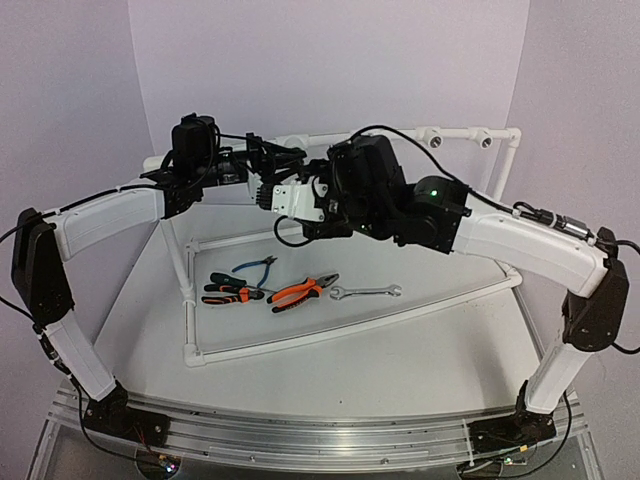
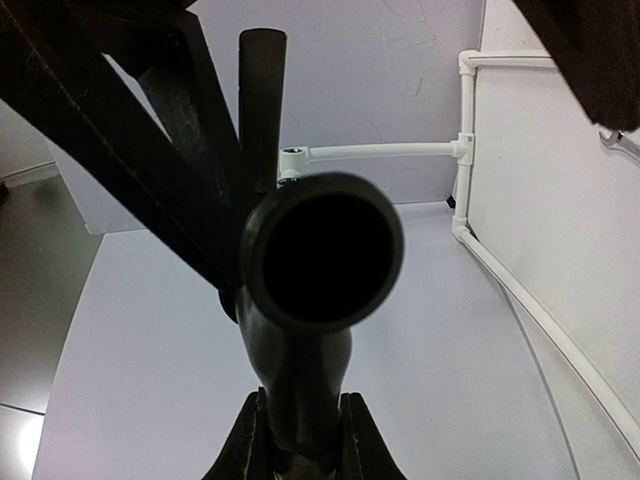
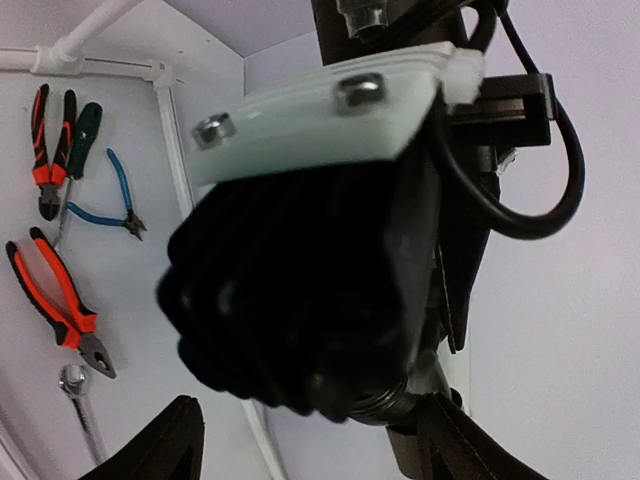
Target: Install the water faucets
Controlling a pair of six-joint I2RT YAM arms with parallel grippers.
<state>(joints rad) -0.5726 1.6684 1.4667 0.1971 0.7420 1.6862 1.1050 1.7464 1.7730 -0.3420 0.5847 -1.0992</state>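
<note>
No text, label, brand, number or sign can be read in any view.

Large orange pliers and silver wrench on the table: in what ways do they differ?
The large orange pliers have coloured grips and dark jaws; the silver wrench is bare metal throughout. The pliers lie slanted; the wrench lies nearly level across the top view. Both rest flat on the table.

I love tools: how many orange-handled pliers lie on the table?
2. One pair lies left of the silver wrench; the other farther left, beside the blue-handled cutters. Arms may hide more.
</note>
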